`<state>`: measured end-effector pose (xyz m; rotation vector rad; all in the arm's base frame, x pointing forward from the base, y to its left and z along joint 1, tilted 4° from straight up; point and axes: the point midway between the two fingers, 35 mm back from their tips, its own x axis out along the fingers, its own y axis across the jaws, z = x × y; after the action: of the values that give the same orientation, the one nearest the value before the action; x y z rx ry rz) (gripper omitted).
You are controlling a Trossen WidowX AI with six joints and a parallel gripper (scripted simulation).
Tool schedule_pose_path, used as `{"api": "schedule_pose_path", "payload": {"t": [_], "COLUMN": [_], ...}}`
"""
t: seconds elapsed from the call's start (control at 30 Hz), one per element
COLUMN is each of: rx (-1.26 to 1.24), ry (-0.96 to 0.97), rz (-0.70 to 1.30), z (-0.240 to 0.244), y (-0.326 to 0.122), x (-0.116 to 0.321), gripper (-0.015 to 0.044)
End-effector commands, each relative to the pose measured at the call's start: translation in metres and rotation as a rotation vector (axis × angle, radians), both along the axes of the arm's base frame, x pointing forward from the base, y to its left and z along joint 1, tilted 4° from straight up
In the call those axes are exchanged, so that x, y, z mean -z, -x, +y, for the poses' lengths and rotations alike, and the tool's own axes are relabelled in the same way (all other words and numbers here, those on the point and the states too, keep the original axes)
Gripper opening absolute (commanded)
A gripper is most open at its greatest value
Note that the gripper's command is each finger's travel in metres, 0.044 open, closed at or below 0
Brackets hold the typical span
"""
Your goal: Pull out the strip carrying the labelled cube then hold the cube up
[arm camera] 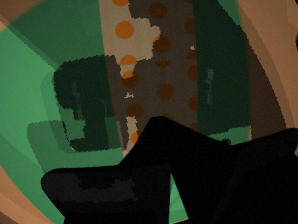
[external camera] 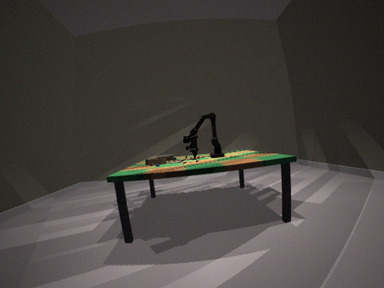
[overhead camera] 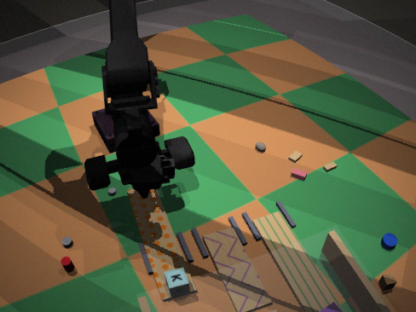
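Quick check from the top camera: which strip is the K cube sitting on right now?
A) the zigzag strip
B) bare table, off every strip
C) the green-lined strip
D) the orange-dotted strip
D: the K cube rests on the far end of the orange-dotted strip, beside the zigzag strip.

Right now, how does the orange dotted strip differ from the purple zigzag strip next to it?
The dotted strip carries the K cube at its far end; nothing shows on the zigzag strip. The dotted strip reaches much nearer the arm, its near end under the shut end effector; the zigzag strip lies farther back behind the dark bars. Both are flat, tan, patterned strips lying roughly parallel.
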<state>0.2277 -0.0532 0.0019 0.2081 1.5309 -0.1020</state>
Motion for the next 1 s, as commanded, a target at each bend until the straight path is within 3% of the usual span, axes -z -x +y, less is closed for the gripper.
{"api": "schedule_pose_path", "payload": {"t": [0.0, 0.97], "rx": [-0.003, -0.003], "ry": [-0.004, -0.004], "rz": [0.037, 0.038], "z": [0.003, 0.005], "y": [0.016, 0.029], "x": [0.007, 0.007], "gripper": [0.0000, 0.0000]}}
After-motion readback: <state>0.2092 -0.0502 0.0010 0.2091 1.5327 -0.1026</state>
